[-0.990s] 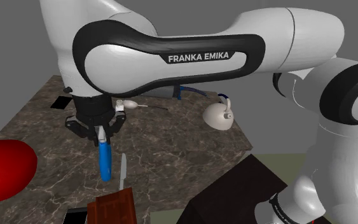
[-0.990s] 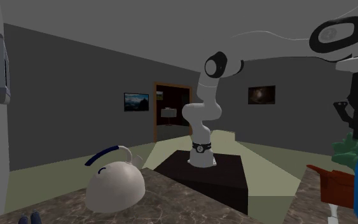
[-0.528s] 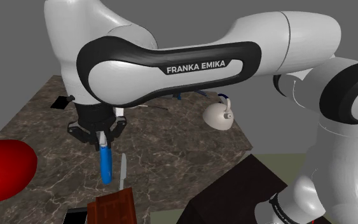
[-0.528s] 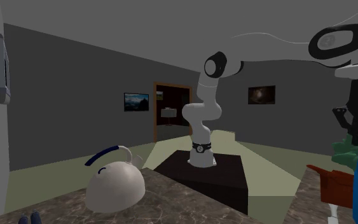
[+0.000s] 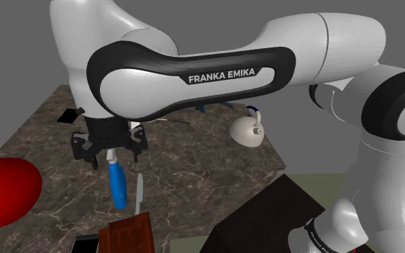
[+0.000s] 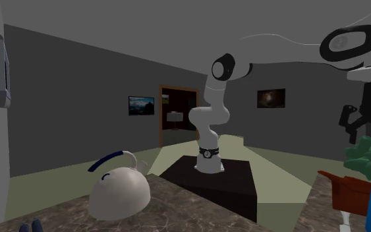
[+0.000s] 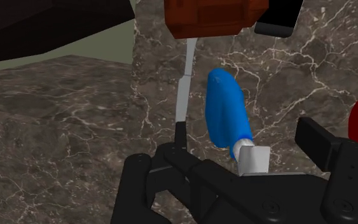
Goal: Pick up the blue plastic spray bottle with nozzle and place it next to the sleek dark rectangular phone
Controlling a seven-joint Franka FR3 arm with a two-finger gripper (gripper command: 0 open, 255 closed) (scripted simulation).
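The end effector (image 5: pixel 111 152) is wide open, middle left, above the blue spray bottle (image 5: pixel 117 184). A bump could roll it across the counter.

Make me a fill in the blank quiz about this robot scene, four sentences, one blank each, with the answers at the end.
1. The gripper hangs over the spray bottle with its fingers ____.
2. The spray bottle's body is coloured ____, with a white nozzle end.
3. The lettering on the arm reads FRANKA ____.
4. The rounded object at the shoulder view's left edge is coloured ____.

Missing words: open; blue; EMIKA; red.
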